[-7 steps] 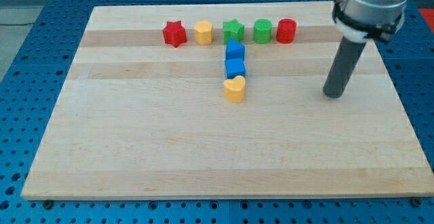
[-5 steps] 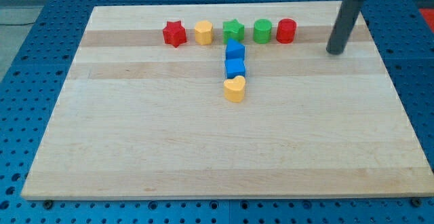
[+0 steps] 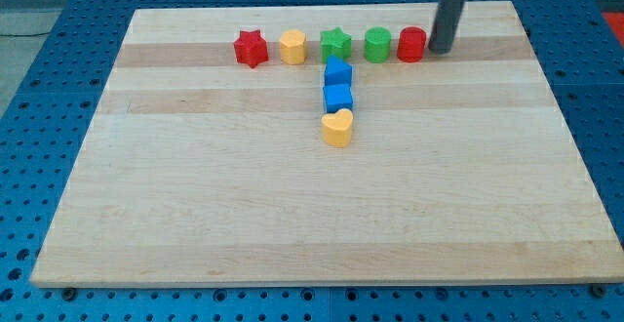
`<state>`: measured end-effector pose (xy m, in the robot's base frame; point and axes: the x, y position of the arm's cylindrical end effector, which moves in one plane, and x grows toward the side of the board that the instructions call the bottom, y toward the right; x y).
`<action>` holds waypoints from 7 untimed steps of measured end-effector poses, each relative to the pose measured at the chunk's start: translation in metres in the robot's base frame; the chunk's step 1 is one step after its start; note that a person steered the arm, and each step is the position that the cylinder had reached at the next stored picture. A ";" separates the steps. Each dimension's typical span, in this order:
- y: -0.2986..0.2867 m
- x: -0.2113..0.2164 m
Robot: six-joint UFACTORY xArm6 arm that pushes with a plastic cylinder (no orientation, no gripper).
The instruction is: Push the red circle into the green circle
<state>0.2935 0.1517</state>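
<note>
My tip [image 3: 441,51], with no jaws to judge, stood just right of the red circle [image 3: 411,45], which sat beside the green circle [image 3: 377,44]

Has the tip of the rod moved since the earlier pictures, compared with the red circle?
Yes. My tip has travelled toward the view's top and left, and now stands just to the view's right of the red circle, which has stayed beside the green circle.

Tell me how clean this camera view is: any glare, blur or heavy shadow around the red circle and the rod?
Camera view: even, soft light, no glare on the board; the red circle and green circle are sharp, with only faint shadows. Same view: the rod is slightly soft-edged and cut off by the view's top; my tip sits just to the view's right of the red circle.
</note>
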 end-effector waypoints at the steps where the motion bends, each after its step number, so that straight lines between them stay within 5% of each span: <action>1: -0.029 0.000; 3: -0.052 -0.007; 4: -0.030 -0.062; 7: -0.160 -0.065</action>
<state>0.2285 -0.0085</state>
